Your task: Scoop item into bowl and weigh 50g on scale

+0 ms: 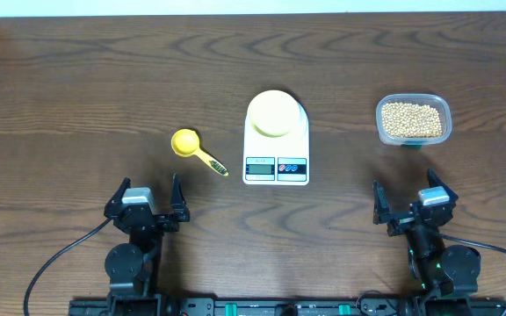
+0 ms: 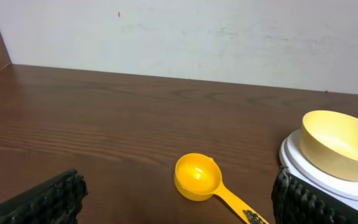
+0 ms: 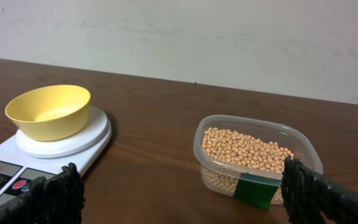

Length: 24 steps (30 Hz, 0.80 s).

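**Overhead: both claws spread, bowl sitting on scale**

Dark wood-grain worktop (image 1: 77,79) across the whole frame. White scale (image 1: 277,147) at centre, with display and three round buttons along its near edge. Clear plastic tub (image 1: 414,96) well to the right of it, green label on its near wall. Left claw (image 1: 149,186) and right claw (image 1: 407,189) at the near edge, each spread wide, gripping nothing. Pale-yellow bowl (image 1: 274,114) upright on the scale's round top, empty inside. Yellow measuring spoon (image 1: 198,151) flat on the worktop just left of the scale, handle pointing near-right. Small tan beans (image 1: 411,121) heaped inside the tub.
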### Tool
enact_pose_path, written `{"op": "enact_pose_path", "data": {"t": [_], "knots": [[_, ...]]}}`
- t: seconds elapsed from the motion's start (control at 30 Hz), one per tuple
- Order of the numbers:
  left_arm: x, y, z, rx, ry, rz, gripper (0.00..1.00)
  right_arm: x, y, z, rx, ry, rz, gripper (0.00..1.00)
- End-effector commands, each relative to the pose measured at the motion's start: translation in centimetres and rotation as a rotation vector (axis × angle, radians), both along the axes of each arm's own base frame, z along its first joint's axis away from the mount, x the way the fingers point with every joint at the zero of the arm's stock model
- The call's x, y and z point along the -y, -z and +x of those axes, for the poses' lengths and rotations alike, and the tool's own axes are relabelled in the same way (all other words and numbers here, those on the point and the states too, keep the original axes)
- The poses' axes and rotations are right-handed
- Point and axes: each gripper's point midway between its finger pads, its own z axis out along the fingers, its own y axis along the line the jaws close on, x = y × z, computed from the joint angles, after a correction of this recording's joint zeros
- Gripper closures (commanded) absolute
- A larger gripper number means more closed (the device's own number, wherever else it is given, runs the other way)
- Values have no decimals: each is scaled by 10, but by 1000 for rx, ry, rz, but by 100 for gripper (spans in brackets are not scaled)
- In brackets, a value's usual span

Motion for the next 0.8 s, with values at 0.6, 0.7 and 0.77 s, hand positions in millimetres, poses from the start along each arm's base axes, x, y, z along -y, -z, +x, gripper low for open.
{"op": "enact_pose_path", "data": {"t": [0.6,0.7,0.77], "knots": [[6,-13,-21,-136,2,-182,2,-3,1,-1,-1,-13,2,1],[10,-13,-23,-171,12,-225,2,-3,1,-1,-1,-14,2,1],[15,-13,-23,-194,43,-231,2,-3,1,-1,-1,-14,2,1]]}}
